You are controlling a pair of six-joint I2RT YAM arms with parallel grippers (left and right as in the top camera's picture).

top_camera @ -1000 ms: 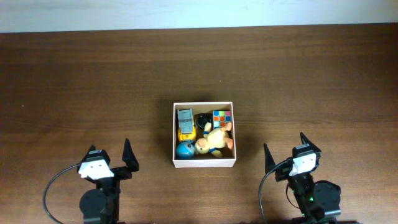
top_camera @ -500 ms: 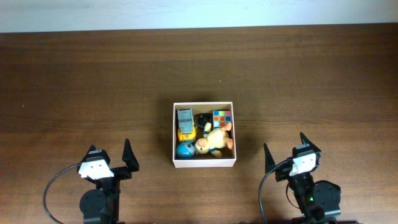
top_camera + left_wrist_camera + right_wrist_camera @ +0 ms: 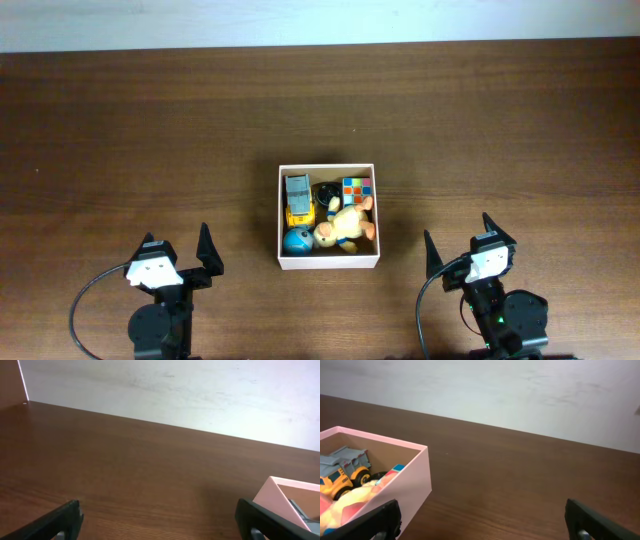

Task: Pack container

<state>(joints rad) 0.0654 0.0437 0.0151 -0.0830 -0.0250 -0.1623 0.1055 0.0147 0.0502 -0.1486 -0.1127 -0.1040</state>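
Tabletop (image 3: 150, 120) rings the container (image 3: 281, 215); left fingers (image 3: 205, 248), right fingers (image 3: 429, 252) gape, well apart from it.

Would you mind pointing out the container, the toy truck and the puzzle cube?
container (image 3: 330, 262): overhead view, on its near cream wall.
toy truck (image 3: 298, 192): overhead view, on its grey bed.
puzzle cube (image 3: 356, 189): overhead view, on its coloured top face.

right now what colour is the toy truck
Toy truck: yellow, grey bed; best in right wrist view.

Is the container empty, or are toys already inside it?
Not empty: the container holds a toy truck, a puzzle cube, a plush animal and a blue ball.
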